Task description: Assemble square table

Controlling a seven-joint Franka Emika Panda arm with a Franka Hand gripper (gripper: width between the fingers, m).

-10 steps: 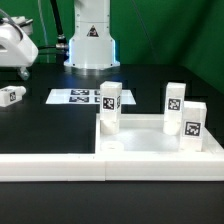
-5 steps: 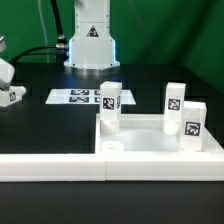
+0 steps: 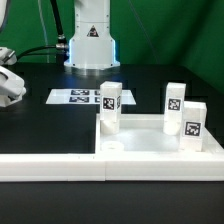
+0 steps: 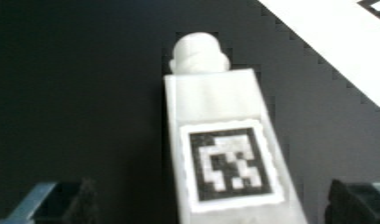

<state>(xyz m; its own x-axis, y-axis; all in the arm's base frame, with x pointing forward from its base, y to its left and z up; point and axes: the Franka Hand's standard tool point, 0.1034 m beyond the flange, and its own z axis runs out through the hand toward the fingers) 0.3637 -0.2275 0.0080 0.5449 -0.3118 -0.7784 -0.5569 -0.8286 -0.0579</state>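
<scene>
Reaching for the fourth leg (image 4: 219, 125) is judged the step in hand: three legs are already stood in the square top (image 3: 160, 140) at lower right of the exterior view, while the loose leg lies on the black worktop (image 3: 60, 125), framed between the spread fingers of the open claw (image 4: 208, 200). A descent and a closing on its sides are called for next. Compared with a second ago, the arm has dropped at the exterior view's left edge, covering the leg seen there.

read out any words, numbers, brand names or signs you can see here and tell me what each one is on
No readable words, numbers or brand names.
Robot base: a triangular warning sign, too small to read.
Marker board, three upright legs on the square table top, and the loose leg under the gripper: black-white square tags only, patterns without text.
</scene>
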